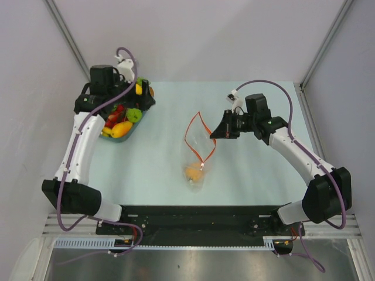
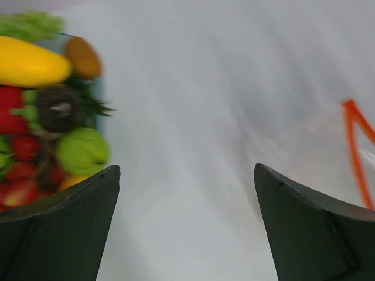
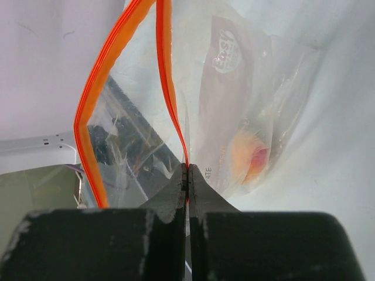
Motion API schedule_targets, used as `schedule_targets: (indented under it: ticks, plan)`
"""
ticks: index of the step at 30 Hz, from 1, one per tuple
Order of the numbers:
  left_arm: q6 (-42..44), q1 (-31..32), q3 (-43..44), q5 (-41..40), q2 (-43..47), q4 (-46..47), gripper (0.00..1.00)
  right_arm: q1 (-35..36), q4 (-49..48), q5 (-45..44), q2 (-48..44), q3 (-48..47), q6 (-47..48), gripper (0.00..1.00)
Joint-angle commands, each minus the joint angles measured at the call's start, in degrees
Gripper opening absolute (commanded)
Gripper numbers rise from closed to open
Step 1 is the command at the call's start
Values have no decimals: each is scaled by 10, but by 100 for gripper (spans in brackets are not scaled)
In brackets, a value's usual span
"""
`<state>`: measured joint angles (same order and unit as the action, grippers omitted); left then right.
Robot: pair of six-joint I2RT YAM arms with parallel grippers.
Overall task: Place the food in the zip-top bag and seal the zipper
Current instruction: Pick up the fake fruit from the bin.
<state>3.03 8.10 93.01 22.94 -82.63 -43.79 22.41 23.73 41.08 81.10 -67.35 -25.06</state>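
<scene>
Tabletop (image 1: pixel 258 170) pale blue, zip-top bag (image 1: pixel 197 155) ctr, grey walls (image 1: pixel 205 41) behind

Left gripper (image 2: pixel 186 170) with jaws spread wide, nothing between them. The two dark fingers (image 2: pixel 64 228) sit in the bottom corners, bare pale table (image 2: pixel 205 88) in the gap. Off to the left, food heaped in a dish (image 2: pixel 98 88): a long yellow piece (image 2: pixel 29 63) on top, a brown piece (image 2: pixel 82 57) right beside it, a dark piece (image 2: pixel 60 109) with green leaves below, a round green fruit (image 2: pixel 84 151) just above the left fingertip, red pieces (image 2: pixel 23 146) along the edge. All a bit blurred. Far right, the orange zipper (image 2: pixel 356 149) runs down the frame, with the faint clear bag (image 2: pixel 328 134) beside it.
</scene>
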Motion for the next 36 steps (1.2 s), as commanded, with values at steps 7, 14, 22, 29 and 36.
schedule_targets:
  ticks: [7, 14, 22, 29, 36]
  plan:
    - [67, -74, 45, -154, -141, 113, 97, 16, -41, 2, 13, -20, -31, 0]
    - [89, -72, 52, -163, -198, 156, 93, 17, -37, 1, 18, -16, -26, 0]
    - [111, -66, 74, -178, -250, 169, 92, 20, -41, 3, 31, -21, -28, 0]
    - [129, -58, 93, -195, -287, 177, 90, 20, -37, 4, 37, -20, -25, 0]
    - [137, -57, 111, -207, -317, 172, 85, 21, -35, 5, 41, -20, -25, 0]
